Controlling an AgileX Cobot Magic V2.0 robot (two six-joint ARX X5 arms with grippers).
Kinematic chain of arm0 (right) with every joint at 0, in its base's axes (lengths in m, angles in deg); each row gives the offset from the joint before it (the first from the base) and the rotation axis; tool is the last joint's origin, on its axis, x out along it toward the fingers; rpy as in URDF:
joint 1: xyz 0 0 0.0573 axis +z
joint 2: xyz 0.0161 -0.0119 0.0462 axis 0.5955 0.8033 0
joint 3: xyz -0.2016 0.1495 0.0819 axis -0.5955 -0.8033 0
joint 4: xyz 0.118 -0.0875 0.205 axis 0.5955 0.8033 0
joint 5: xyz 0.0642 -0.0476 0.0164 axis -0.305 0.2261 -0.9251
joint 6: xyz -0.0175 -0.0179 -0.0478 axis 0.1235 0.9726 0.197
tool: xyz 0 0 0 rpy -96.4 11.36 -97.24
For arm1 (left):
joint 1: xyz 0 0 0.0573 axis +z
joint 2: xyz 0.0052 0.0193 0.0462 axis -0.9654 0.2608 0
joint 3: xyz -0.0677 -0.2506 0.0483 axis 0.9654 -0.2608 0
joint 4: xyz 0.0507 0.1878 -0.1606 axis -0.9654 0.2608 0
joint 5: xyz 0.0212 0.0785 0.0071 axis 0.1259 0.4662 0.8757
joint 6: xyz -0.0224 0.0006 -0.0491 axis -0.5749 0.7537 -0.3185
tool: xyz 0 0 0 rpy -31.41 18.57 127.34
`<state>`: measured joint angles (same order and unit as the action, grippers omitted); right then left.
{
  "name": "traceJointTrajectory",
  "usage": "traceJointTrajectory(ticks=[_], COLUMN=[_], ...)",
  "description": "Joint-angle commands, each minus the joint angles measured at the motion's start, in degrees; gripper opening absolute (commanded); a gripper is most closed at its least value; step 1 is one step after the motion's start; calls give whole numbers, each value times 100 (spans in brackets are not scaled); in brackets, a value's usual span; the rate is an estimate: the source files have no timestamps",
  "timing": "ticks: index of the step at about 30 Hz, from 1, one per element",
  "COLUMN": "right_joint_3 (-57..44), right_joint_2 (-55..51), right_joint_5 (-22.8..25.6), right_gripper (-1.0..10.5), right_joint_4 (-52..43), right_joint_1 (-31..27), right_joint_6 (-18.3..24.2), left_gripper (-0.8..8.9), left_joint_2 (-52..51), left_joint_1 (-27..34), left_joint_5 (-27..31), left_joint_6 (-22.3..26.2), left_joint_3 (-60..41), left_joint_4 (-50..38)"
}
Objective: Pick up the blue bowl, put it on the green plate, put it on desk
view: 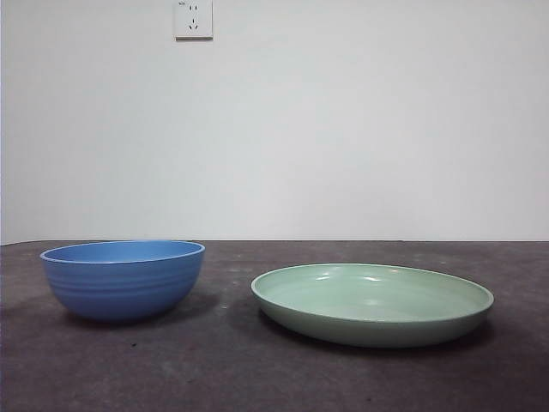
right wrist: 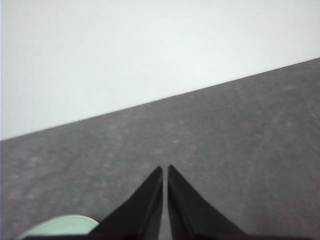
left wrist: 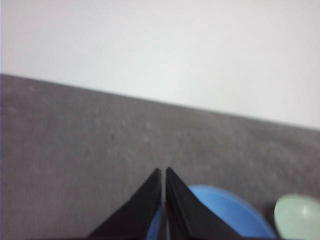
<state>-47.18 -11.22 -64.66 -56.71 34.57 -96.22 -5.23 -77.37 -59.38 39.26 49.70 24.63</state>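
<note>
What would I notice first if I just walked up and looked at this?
First, the blue bowl, standing on the desk at the left of the front view. Beside it, not touching, lies the wide green plate, with nothing in it. Neither arm shows in that view; in the wrist views the left tool and right tool are shut, holding nothing.

Left gripper (left wrist: 163,172) fingers pressed together, blue bowl (left wrist: 225,212) behind — green plate (left wrist: 297,217) beside it

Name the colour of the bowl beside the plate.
Medium blue with faint ridges; the bowl shows best in the front view.
</note>
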Motion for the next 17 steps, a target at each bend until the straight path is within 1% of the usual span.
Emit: traceJointTrajectory(ticks=[1, 5, 9, 13, 15, 17], right_joint_3=[402, 968, 1587, 2295, 2640, 2953], right_joint_2=[415, 1104, 1860, 2562, 2863, 3110], right_joint_5=[-120, -612, -1279, -1904, -2129, -2253], right_gripper=[12, 12, 12, 12, 12, 12], right_joint_4=[39, 39, 175, 621, 874, 1082], right_joint_1=[13, 17, 74, 144, 190, 240], right_joint_6=[-168, -168, -170, -146, -111, -92], left_gripper=[16, 15, 16, 16, 15, 16], left_joint_2=[328, 1014, 1805, 2527, 2809, 3080], left_joint_1=[-2, -2, -9, -63, -120, -186], left_joint_5=[39, 35, 33, -35, -153, -280], left_joint_6=[-256, -345, -343, -221, -168, -120], left_joint_3=[490, 1217, 2151, 3036, 3366, 3665], left_joint_4=[-105, 17, 612, 1257, 1419, 1587])
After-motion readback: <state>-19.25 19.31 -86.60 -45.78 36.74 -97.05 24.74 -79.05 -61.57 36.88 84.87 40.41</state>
